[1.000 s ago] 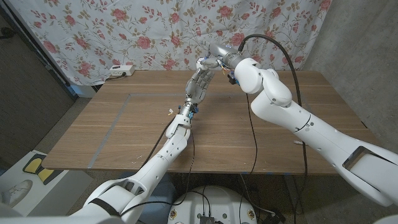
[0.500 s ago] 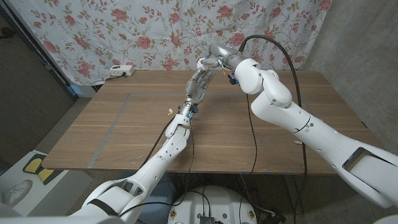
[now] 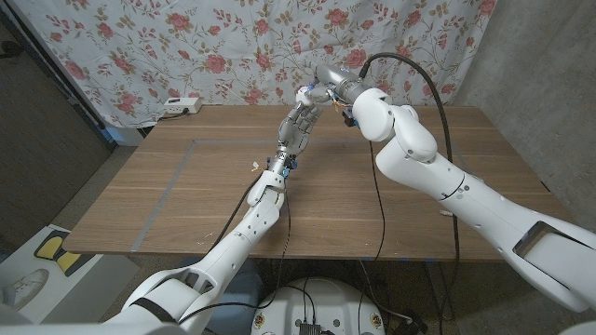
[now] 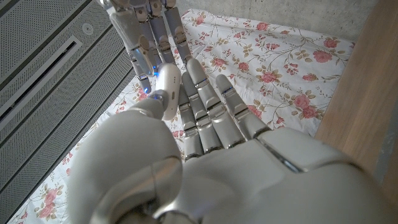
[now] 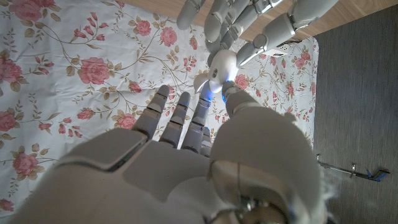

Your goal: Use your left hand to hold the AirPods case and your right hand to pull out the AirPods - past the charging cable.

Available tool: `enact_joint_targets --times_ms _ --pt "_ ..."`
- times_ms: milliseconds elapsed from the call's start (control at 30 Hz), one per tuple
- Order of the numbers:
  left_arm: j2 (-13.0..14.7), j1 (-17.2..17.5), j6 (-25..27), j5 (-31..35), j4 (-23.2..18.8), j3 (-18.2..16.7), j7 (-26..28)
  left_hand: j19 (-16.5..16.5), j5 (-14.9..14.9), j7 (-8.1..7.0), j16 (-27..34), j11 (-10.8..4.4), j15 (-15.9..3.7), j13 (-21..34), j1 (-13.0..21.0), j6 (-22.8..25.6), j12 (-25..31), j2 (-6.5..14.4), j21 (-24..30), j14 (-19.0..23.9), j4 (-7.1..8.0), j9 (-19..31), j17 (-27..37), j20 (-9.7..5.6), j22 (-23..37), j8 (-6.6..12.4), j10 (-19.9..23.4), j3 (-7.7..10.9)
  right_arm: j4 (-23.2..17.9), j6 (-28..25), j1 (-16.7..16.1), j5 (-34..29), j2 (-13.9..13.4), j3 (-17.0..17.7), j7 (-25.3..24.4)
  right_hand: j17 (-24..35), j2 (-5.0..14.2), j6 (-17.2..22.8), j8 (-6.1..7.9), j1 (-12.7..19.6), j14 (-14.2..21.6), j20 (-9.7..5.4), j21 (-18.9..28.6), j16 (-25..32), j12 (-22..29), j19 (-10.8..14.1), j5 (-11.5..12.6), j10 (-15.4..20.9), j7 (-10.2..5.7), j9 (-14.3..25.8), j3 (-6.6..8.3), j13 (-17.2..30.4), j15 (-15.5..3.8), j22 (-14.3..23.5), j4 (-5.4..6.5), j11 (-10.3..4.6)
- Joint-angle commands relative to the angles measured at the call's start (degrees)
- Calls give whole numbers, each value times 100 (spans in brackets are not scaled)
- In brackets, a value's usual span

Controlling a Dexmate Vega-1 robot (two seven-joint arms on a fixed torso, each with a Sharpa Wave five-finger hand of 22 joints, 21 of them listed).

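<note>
While your left hand (image 4: pixel 205 155) is up in the air over the far side of the table (image 3: pixel 186 195), it pinches the white AirPods case (image 4: pixel 166 87) between its thumb and fingers. Your right hand (image 5: pixel 205 168) is just across from it, fingers reaching out and a bit apart, with the fingertips touching the top of the case. I cannot tell if it has hold of anything yet.

From the head view, both hands meet high up near the flowered cloth (image 3: pixel 186 46) behind the table. I cannot make out an earbud or a charging cable.

I think the case is small, light, hard and smooth, so it can slip or twist. Hold it by its two wide sides, low down, so the top stays free. The little AirPods should be even lighter and shiny. I would take one by its round top, with just the thumb and one fingertip, and pull straight out. Squeeze softly. If you press hard, the case may pop out of your left hand and drop.
</note>
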Motion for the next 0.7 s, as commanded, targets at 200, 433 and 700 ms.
enact_joint_targets --times_ms 200,433,700 --pt "21 29 31 -19 -54 13 -40 -50 40 -307 -15 -206 -14 20 86 450 -25 137 74 -7 -149 2229 -2 18 -6 307 205 237 -57 33 -153 -14 -11 60 -174 157 27 95 12 222 120 -143 25 138 274 51 -33 238 -70 10 8 1248 -479 27 44 -286" --pt "30 65 30 -18 -105 11 17 -64 41 -323 -10 -207 -6 23 82 454 -28 137 98 -3 -151 2224 2 20 -9 313 214 237 -100 49 -241 -4 -8 111 -311 259 2 191 25 312 206 -170 30 230 477 82 -55 305 -77 12 -44 1413 -540 29 64 -301" --pt "50 94 17 -21 -132 0 39 -73 41 -319 -13 -197 -17 33 74 455 -34 136 126 -6 -150 2220 -1 20 -12 319 204 239 -102 188 -390 78 4 214 -605 339 -12 247 27 359 225 -173 27 286 598 86 -71 282 -96 14 -100 1533 -601 32 84 -336"
